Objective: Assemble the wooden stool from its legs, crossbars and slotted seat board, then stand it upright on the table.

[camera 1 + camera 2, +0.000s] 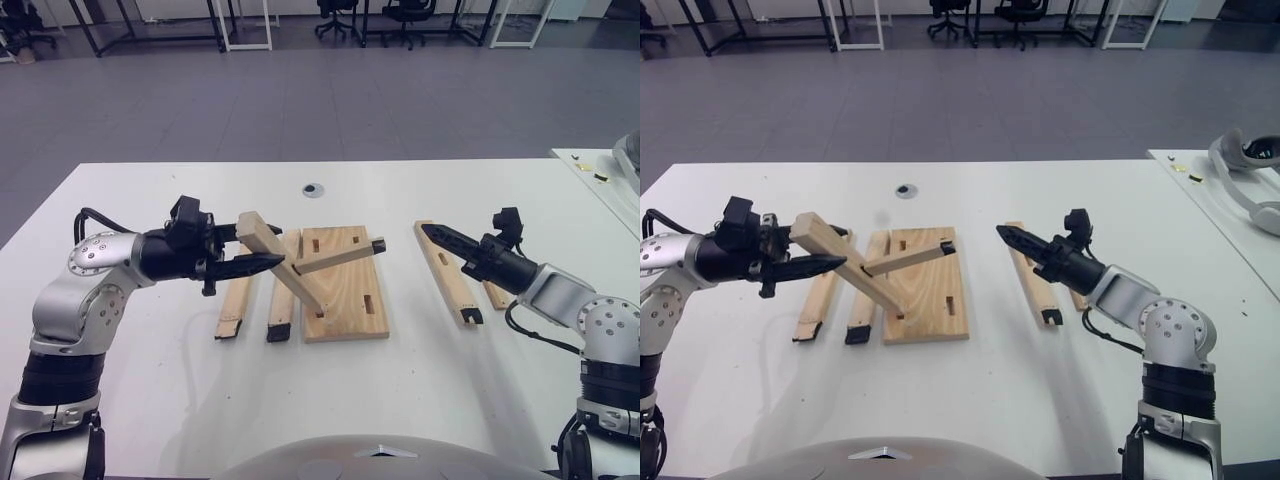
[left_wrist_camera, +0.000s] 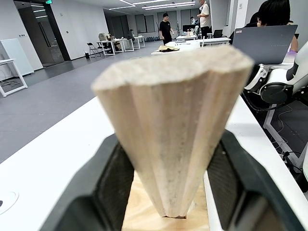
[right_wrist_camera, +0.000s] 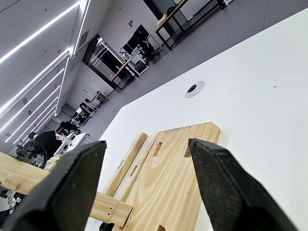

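Observation:
My left gripper [image 1: 268, 258] is shut on a wooden leg [image 1: 262, 238], gripping near its upper end. The leg tilts down to the right, and its foot rests on the slotted seat board [image 1: 352, 298], which lies flat mid-table. A crossbar [image 1: 345, 258] sticks out sideways from the held leg, over the board. In the left wrist view the dark fingers [image 2: 113, 185] clamp both sides of the leg [image 2: 171, 120]. My right gripper [image 1: 432, 234] hovers open and holds nothing, right of the board and over a loose leg [image 1: 447, 272]. The right wrist view looks between its fingers [image 3: 72, 183] at the board [image 3: 178, 163].
Two loose wooden pieces [image 1: 233, 308] [image 1: 282, 305] lie side by side left of the board. Another piece [image 1: 497, 295] lies under my right forearm. A round cable hole [image 1: 314, 189] sits behind the board. A second table with a headset [image 1: 1245, 170] stands at the far right.

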Motion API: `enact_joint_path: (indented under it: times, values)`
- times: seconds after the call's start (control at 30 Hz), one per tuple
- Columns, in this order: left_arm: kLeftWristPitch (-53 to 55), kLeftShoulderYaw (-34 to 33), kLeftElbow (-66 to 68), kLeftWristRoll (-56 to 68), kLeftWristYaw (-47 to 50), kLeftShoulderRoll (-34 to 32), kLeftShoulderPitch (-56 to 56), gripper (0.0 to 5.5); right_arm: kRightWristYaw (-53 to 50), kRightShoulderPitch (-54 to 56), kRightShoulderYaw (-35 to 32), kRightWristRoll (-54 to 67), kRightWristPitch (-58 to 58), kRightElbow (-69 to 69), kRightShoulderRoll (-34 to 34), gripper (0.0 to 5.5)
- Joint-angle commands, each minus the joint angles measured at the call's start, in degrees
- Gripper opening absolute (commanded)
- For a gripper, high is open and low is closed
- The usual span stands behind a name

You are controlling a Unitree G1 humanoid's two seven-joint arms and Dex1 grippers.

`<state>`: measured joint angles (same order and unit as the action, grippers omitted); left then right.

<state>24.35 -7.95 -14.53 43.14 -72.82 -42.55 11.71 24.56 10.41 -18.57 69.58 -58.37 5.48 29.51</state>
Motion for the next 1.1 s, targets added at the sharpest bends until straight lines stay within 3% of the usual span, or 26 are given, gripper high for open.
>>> enact_joint_path:
  times: [0.03, 0.3, 0.77, 1.1]
  values:
    - [0.4, -0.2, -0.8, -0.7, -0.2, -1.6, -0.5, 2.06, -0.5, -0.6, -0.7, 0.2, -0.9, 1.1, -0.2, 3.19]
    - [-1.3, 0.5, -1.1, -2.5, -0.8, -1.8, -0.9, 2.06, -0.5, -0.7, -0.7, 0.1, -1.0, 1.5, -0.5, 3.19]
    - [-4.0, 9.2, 4.1, -7.5, -1.9, -0.5, 6.6, 2.06, -0.8, 0.0, 0.9, -0.8, -0.9, 1.6, -2.2, 3.19]
    - [-1.1, 14.5, 2.5, -9.2, -2.1, -1.4, 5.1, 2.06, -6.9, -2.7, 3.1, -7.2, -0.1, -0.5, -6.1, 3.19]
